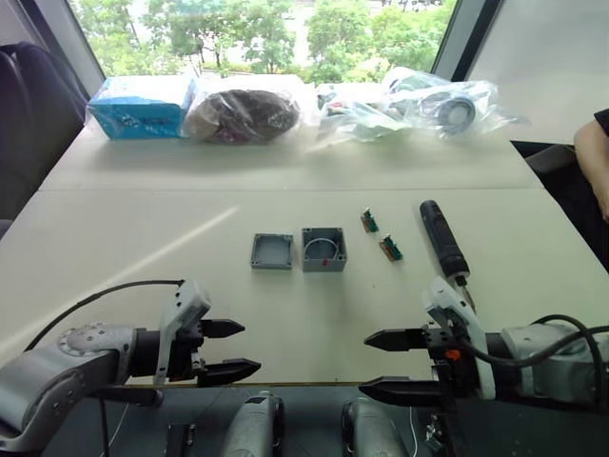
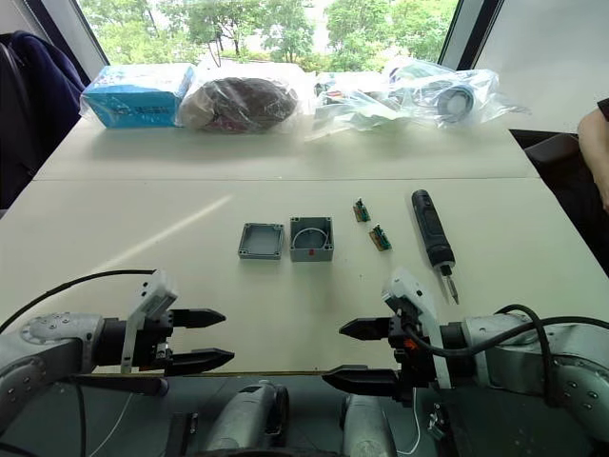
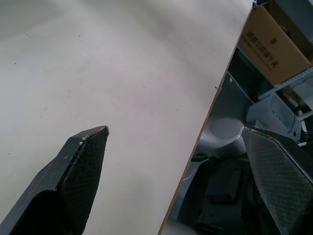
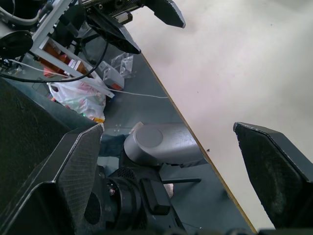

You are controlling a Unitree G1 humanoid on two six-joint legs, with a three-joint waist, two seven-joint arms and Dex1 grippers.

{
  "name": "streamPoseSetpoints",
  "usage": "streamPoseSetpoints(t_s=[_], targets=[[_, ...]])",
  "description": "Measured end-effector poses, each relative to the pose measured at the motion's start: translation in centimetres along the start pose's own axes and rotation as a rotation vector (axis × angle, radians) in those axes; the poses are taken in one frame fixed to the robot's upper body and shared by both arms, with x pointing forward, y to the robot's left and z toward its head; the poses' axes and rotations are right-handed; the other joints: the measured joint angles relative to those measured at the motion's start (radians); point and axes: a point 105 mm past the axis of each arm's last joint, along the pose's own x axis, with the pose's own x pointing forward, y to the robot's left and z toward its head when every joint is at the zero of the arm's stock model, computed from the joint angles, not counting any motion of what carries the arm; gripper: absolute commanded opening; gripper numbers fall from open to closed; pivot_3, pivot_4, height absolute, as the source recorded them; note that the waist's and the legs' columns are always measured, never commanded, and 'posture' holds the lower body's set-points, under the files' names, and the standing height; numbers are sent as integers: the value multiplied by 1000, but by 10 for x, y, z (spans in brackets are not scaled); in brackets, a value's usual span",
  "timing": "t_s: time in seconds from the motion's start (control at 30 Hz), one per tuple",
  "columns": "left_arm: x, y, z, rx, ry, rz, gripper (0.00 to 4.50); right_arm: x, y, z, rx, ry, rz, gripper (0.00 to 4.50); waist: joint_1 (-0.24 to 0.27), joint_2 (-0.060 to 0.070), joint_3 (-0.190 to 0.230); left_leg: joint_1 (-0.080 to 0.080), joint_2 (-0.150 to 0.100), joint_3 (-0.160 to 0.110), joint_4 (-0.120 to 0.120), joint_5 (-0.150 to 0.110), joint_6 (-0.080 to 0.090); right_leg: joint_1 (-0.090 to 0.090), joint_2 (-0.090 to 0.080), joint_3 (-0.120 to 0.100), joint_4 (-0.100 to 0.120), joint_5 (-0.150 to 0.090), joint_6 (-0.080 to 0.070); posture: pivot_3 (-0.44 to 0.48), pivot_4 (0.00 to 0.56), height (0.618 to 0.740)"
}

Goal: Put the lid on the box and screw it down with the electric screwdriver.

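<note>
left eye view: lid (image 1: 272, 250) flat on table (image 1: 143, 219), just left of box (image 1: 324, 248), apart; electric screwdriver (image 1: 443, 239) lying well right of box. left gripper (image 1: 235, 348) and right gripper (image 1: 381, 365) at near table edge, both released, empty.
left wrist view: fingers (image 3: 80, 169) spread over table edge.
right wrist view: fingers (image 4: 73, 171) spread, nothing between.

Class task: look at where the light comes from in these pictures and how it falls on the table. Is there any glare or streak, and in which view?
Left eye view: daylight enters through the window behind the table; a pale diagonal streak crosses the tabletop left of the lid. Right eye view: same streak; the plastic bags at the far edge shine. Left wrist view: tabletop evenly lit, no hard shadows.
</note>
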Motion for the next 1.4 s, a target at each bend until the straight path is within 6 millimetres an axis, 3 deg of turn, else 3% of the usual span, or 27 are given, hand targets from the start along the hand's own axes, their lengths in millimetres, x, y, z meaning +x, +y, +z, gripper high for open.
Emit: streamPoseSetpoints(t_s=[0.33, 0.5, 0.77, 0.8, 0.87, 0.97, 1.07, 1.13, 1.27, 1.4], targets=[[0, -3, -4, -8, 4, -11, 4440, 1, -6, -3, -12, -6, -41, 4500, 0, 0, 0, 0, 0, 1, -2, 0, 0, -1, -1, 0, 0, 0, 0, 0, 150, 740], [1, -1, 4, 26, -2, -21, 4440, 1, -7, 1, -22, -28, -43, 4500, 1, 0, 0, 0, 0, 1, -2, 0, 0, -1, -1, 0, 0, 0, 0, 0, 150, 740], [-1, 23, 21, 79, 7, 43, 4440, -2, -23, 14, -32, -89, -126, 4500, 1, 0, 0, 0, 0, 2, -4, 1, 2, -1, -1, -1, 0, 0, 0, 0, 150, 740], [-1, 28, 28, 81, 19, 45, 4440, -2, -27, 19, -21, -119, -151, 4500, 2, -1, 1, 0, 0, 2, -4, 2, 2, 0, -1, -1, 0, 0, 0, 0, 150, 740], [-7, 40, 64, 150, 19, 57, 4440, -7, -33, 49, -11, -257, -199, 4500, 2, -3, 3, -2, 0, 1, -4, 3, 1, -2, 0, -2, 1, 1, -2, 0, 150, 740], [-13, 42, 106, 279, 18, 57, 4440, -15, -32, 76, -55, -349, -249, 4500, 2, -3, 3, -3, -1, 3, -3, 3, 2, -1, 1, -3, 0, 2, -2, 0, 150, 740], [4, 41, 138, 455, 124, 9, 4440, -19, -28, 91, -174, -381, -326, 4500, 8, -4, 3, -7, -2, 4, -3, 3, 3, -3, 4, -4, 0, 2, -2, 0, 150, 740], [12, 44, 140, 503, 222, -4, 4440, -18, -24, 91, -234, -359, -352, 4500, 1, -3, 3, -7, -2, 5, -1, 1, 6, -3, 4, -3, 1, 3, 2, 0, 150, 740], [48, 61, 148, 525, 326, -8, 4440, -11, -31, 66, -261, -243, -427, 4500, 7, -6, 5, -9, -2, 5, 4, 0, 8, -2, 6, -4, 3, 0, 10, 0, 150, 740], [87, 53, 161, 655, 381, -76, 4440, 1, -31, 45, -238, -183, -423, 4500, 18, -9, 7, -9, -1, 5, 7, 0, 8, -2, 6, -2, 3, 1, 13, 0, 150, 740]])
